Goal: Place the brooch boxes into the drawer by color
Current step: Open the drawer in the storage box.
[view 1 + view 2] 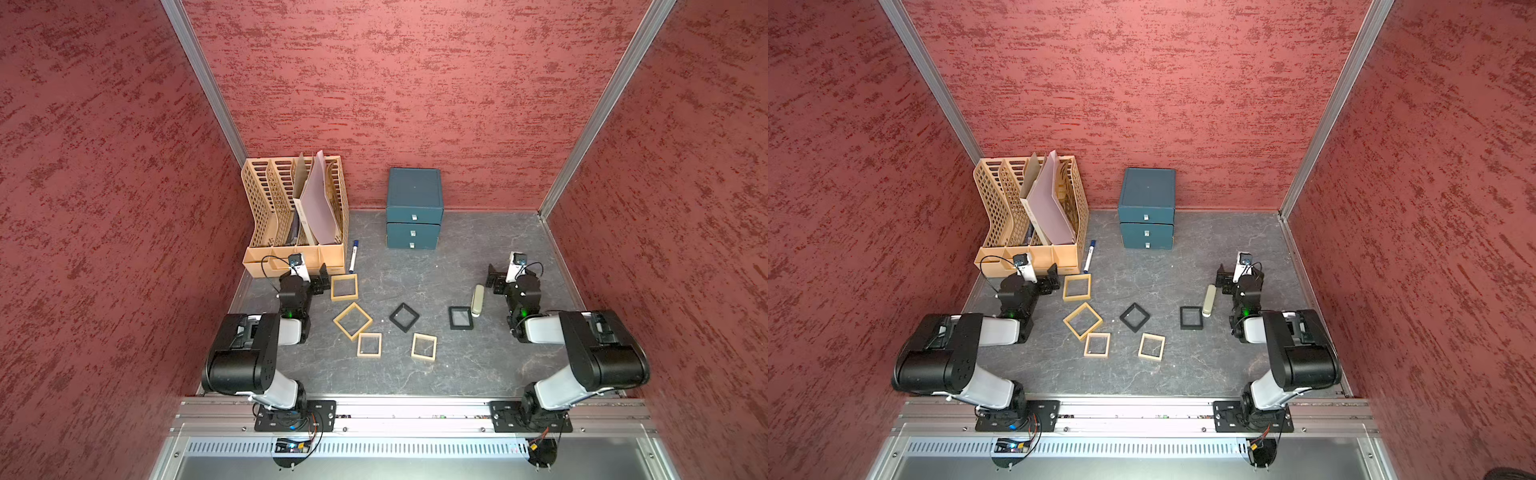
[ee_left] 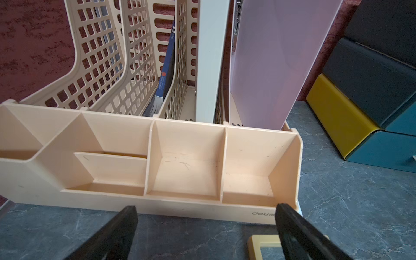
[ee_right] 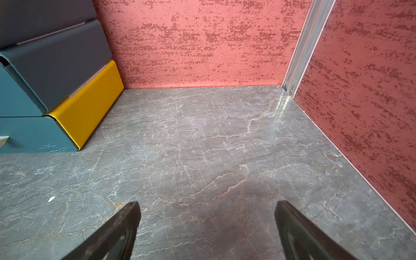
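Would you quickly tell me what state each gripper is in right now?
Left gripper: open, fingers spread, holding nothing.
Right gripper: open, fingers spread, holding nothing.

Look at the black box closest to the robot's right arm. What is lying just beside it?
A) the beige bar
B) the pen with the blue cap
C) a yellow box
A: in a top view the beige bar lies right beside the black box, while the pen lies far off by the file rack.
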You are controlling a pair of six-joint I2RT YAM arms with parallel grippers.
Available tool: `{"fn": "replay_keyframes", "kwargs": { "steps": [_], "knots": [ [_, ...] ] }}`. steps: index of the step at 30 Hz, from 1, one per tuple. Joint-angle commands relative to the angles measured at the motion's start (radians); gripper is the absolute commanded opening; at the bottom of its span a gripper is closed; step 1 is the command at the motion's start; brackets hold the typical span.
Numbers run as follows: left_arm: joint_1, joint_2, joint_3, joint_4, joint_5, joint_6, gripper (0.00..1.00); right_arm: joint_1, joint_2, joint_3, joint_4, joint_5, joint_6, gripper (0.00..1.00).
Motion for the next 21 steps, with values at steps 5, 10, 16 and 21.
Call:
{"fn": "replay_keyframes", "kwargs": {
  "steps": [5, 10, 16, 21],
  "knots": [
    [-0.004, 0.004, 0.014, -0.001, -0.003, 0.012, 1.00, -0.002, -0.011, -0.001, 0.003, -0.016, 0.005, 0.99],
    [-0.004, 0.005, 0.015, -0.001, -0.003, 0.012, 1.00, -0.002, -0.013, -0.001, 0.002, -0.016, 0.004, 0.98],
    [-0.004, 0.006, 0.016, -0.002, -0.004, 0.013, 1.00, -0.003, -0.011, -0.002, 0.003, -0.016, 0.004, 0.99],
    [-0.078, -0.069, -0.014, 0.007, -0.115, 0.070, 1.00, 0.001, -0.055, -0.021, 0.011, -0.017, -0.001, 0.99]
  ]
}}
